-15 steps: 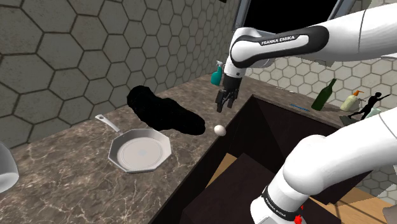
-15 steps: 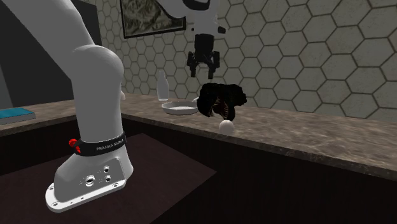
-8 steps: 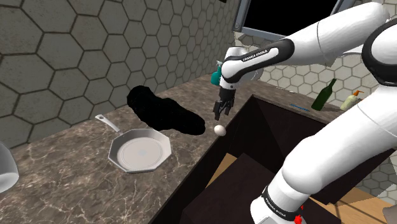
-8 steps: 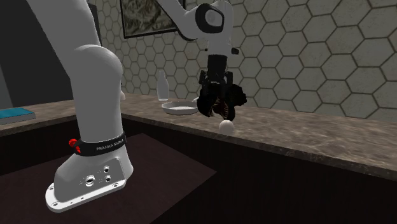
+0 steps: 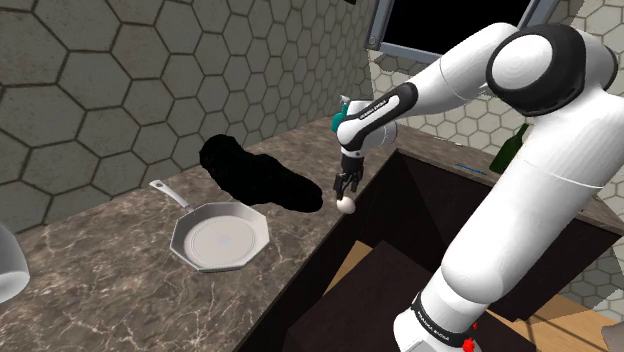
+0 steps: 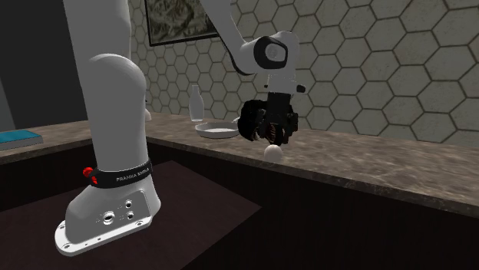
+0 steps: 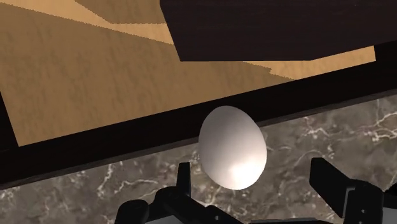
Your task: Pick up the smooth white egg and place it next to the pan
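In the wrist view the fingers (image 7: 330,181) run off the bottom edge. At the centre of the second exterior view they merge with the black shape (image 6: 249,121) behind them and cannot be told apart. The right end of the pan (image 6: 215,130) is lost against that shape. The arm (image 6: 107,92) is cut by the top edge. In the shoulder view a pale rounded thing (image 5: 8,262) is cut by the left edge. A teal bottle (image 5: 339,121) at upper centre sits mostly behind the arm.

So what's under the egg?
The egg sits on the dark marbled countertop, right near its edge. Past that edge a wood-coloured floor lies lower down. The spot where the egg touches is covered by the egg itself.
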Robot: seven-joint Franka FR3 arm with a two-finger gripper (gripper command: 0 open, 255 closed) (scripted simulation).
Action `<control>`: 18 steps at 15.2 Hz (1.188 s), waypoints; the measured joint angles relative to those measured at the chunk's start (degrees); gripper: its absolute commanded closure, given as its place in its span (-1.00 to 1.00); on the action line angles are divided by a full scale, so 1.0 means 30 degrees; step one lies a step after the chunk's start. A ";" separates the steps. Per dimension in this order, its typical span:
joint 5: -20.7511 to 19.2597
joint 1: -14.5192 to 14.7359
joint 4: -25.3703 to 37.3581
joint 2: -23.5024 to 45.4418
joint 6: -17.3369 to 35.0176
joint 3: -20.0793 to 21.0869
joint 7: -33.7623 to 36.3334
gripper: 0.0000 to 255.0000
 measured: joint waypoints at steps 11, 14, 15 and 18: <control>0.0396 -0.0145 -0.0481 0.1909 0.2324 -0.0073 -0.0461 -1.00; 0.0400 -0.0144 -0.0482 0.1922 0.2342 -0.0071 -0.0462 -1.00; 0.0400 -0.0144 -0.0482 0.1922 0.2342 -0.0071 -0.0462 1.00; 0.0397 -0.0143 -0.0490 0.1910 0.2344 -0.0071 -0.0458 1.00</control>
